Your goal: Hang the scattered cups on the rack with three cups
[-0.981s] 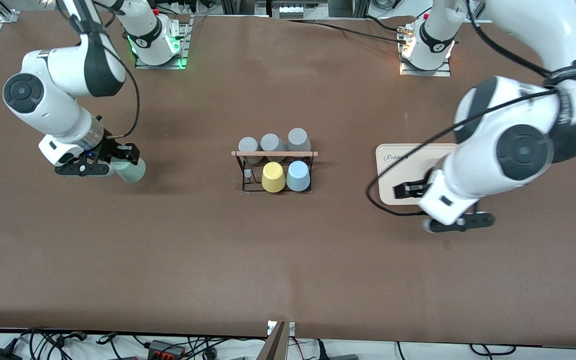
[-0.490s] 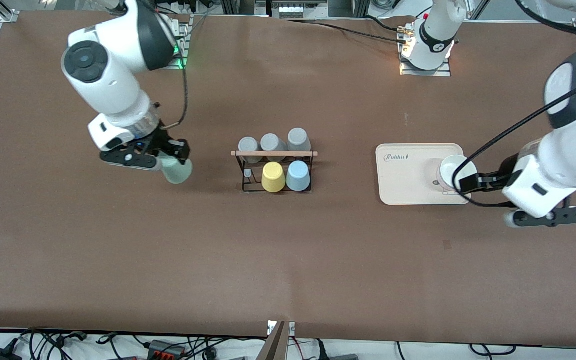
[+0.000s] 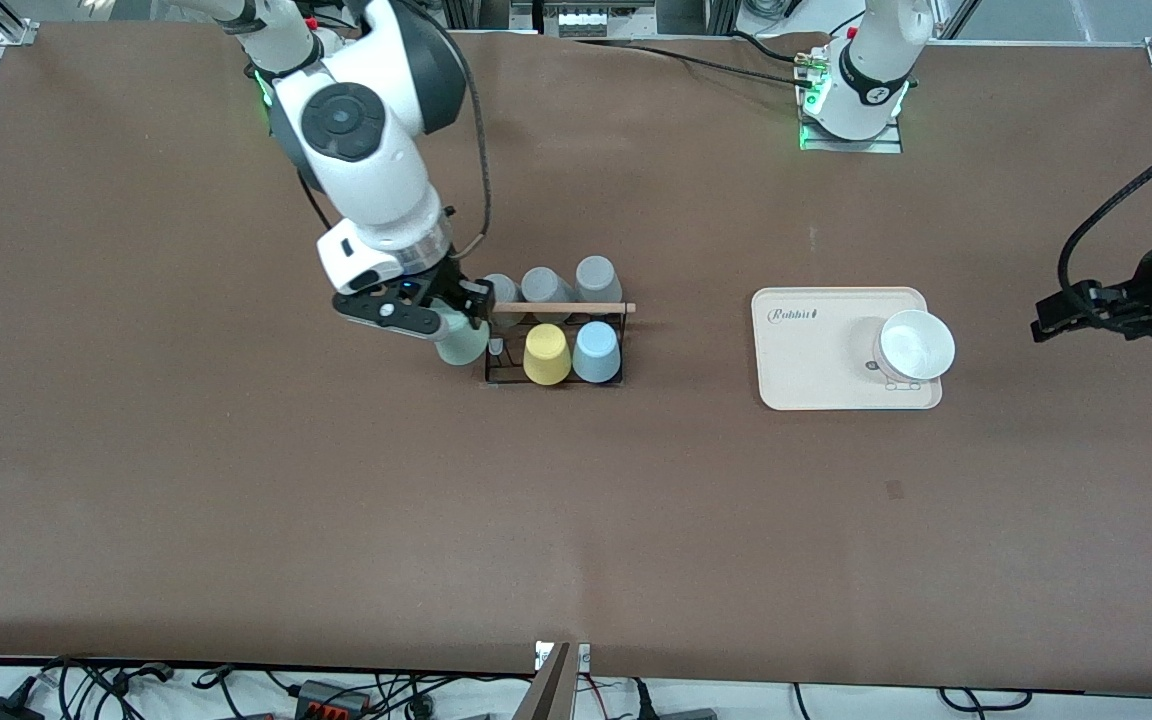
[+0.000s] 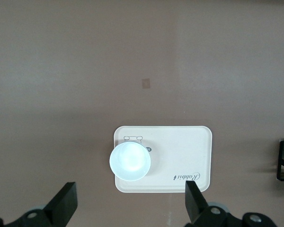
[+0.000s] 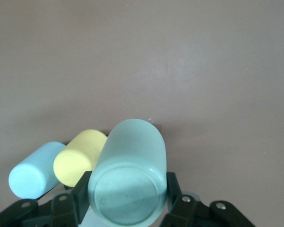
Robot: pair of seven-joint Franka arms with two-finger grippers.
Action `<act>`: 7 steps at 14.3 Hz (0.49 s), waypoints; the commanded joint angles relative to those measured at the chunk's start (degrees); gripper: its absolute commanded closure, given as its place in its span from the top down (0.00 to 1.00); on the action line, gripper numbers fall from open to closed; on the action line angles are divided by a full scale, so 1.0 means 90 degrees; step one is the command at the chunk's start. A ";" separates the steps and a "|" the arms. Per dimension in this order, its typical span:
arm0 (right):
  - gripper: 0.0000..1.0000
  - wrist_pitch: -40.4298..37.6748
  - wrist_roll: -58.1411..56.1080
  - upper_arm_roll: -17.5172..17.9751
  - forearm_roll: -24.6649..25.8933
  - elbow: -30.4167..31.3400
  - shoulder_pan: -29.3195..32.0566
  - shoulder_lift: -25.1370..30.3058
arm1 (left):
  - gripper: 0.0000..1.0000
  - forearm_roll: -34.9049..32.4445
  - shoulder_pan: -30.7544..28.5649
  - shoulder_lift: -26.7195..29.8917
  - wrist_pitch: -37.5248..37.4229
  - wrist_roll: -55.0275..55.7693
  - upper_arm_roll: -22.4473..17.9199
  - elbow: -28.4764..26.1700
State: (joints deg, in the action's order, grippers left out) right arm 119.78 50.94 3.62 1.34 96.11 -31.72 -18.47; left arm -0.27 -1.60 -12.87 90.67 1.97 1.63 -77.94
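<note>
My right gripper (image 3: 456, 325) is shut on the pale mint green cup (image 3: 463, 342) and holds it well above the table, at the end of the rack (image 3: 496, 372) that faces the right arm. In the right wrist view the mint cup (image 5: 128, 179) sits between both fingers (image 5: 80, 194), its base toward the camera. The light blue cup (image 3: 596, 352) sits on the rack beside the yellow cup (image 3: 547, 354); both also show in the right wrist view, the blue cup (image 5: 33, 175) and the yellow cup (image 5: 79, 158). My left gripper (image 3: 1061, 312) is open and empty.
Three grey cups (image 3: 544, 285) sit on the rack's row farther from the front camera, behind the wooden rod (image 3: 576, 308). A beige tray (image 3: 806, 360) with a white bowl (image 3: 916, 346) lies toward the left arm's end. The left wrist view shows the tray (image 4: 184, 151) and the bowl (image 4: 129, 161).
My right arm carried the mint cup from its end of the table to the rack. My left arm drew back from over the tray, uncovering the white bowl.
</note>
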 commanded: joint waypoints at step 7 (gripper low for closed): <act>0.18 0.0177 0.0121 -0.0061 0.0047 -0.0239 -0.0235 -0.0408 | 1.00 -0.0038 0.0031 0.1215 0.0834 0.0289 0.0132 -0.1946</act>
State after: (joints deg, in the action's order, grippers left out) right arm 121.41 51.21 3.59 1.34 95.33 -33.09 -21.41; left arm -0.26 -1.26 -4.01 97.75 3.81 2.55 -93.27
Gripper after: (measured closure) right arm 0.344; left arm 0.000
